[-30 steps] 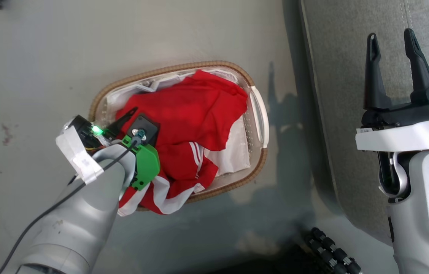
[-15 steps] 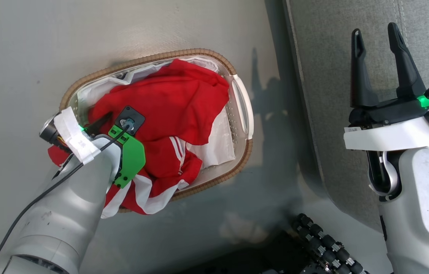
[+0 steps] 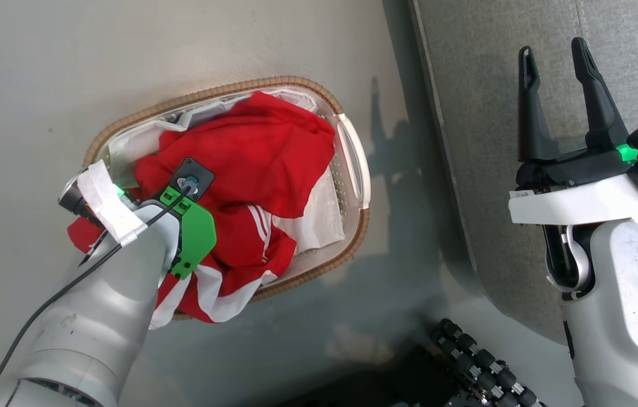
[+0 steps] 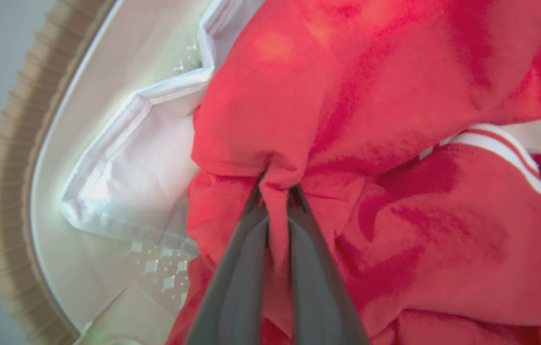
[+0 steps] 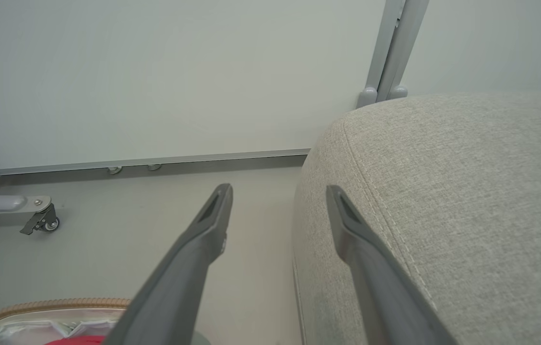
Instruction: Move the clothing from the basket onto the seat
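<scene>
The clothing (image 3: 262, 152), red with white stripes, is heaped in the oval basket (image 3: 228, 90) on the floor, and part of it spills over the near rim. My left gripper (image 4: 276, 184) is down in the heap, shut on a pinched fold of a red garment (image 4: 347, 120). In the head view its wrist hides the fingers. My right gripper (image 3: 551, 48) stands open and empty above the grey seat (image 3: 488, 113), right of the basket. In the right wrist view the right gripper (image 5: 278, 191) sits over the seat's (image 5: 467, 191) left edge, and the basket's rim (image 5: 45, 304) shows at the lower left.
A plain white cloth (image 4: 122, 182) lies under the red garments in the basket. A strip of bare floor (image 3: 398, 186) separates basket and seat. A pale wall (image 5: 155, 72) stands beyond, with a castered frame leg (image 5: 40, 220) on the left. My dark ribbed base part (image 3: 477, 362) is at bottom.
My left gripper has shut on a fold of the red garment. The head camera shifted, so the whole picture slid left. The right gripper has stayed open.
</scene>
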